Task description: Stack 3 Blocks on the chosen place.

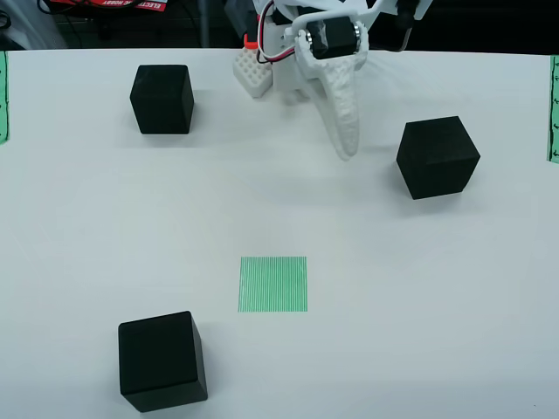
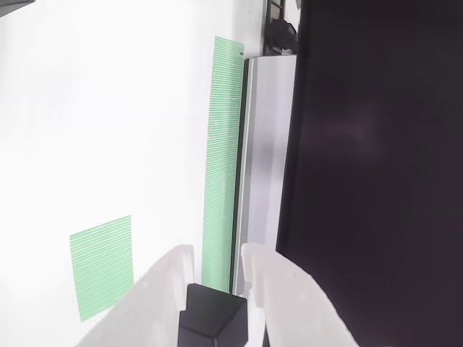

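Note:
Three black blocks lie apart on the white table in the view from above: one at the back left (image 1: pixel 162 98), one at the right (image 1: pixel 438 157) and one at the front left (image 1: pixel 162 360). The chosen place (image 1: pixel 273 284), a green striped square, lies bare near the middle. My white gripper (image 1: pixel 342 140) hangs at the back centre, its long finger pointing down just left of the right block without touching it. In the view that rides on the gripper, the gripper (image 2: pixel 217 264) is open, a black block (image 2: pixel 213 318) shows in the gap, and the chosen place (image 2: pixel 101 267) is on the left.
Narrow green strips run along the table's left edge (image 1: pixel 3 96) and right edge (image 1: pixel 554 109); the long strip (image 2: pixel 221 166) also appears in the gripper view beside a dark panel (image 2: pixel 369 173). A white ridged part (image 1: pixel 253 74) sits by the arm's base.

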Motion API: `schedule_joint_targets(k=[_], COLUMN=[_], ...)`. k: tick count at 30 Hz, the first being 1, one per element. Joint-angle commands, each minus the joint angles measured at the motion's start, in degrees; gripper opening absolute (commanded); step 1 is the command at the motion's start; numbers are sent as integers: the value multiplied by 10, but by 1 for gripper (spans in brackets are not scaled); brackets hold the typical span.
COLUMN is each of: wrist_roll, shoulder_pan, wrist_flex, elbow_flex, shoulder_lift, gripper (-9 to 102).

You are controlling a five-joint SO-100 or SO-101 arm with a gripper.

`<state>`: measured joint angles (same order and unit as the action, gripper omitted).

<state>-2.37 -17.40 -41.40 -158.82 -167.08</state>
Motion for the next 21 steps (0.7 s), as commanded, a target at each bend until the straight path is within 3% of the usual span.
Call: schedule_joint_targets(k=[1,12,18,21], wrist_roll=[-5,-6,7,130], shoulder_pan=[-3,-54,-56,-81], wrist_flex=[-54,-274,-317,-330], elbow_flex=[153,472,531,548], shoulder_lift=[80,280,338,362], gripper=[12,19,19,18])
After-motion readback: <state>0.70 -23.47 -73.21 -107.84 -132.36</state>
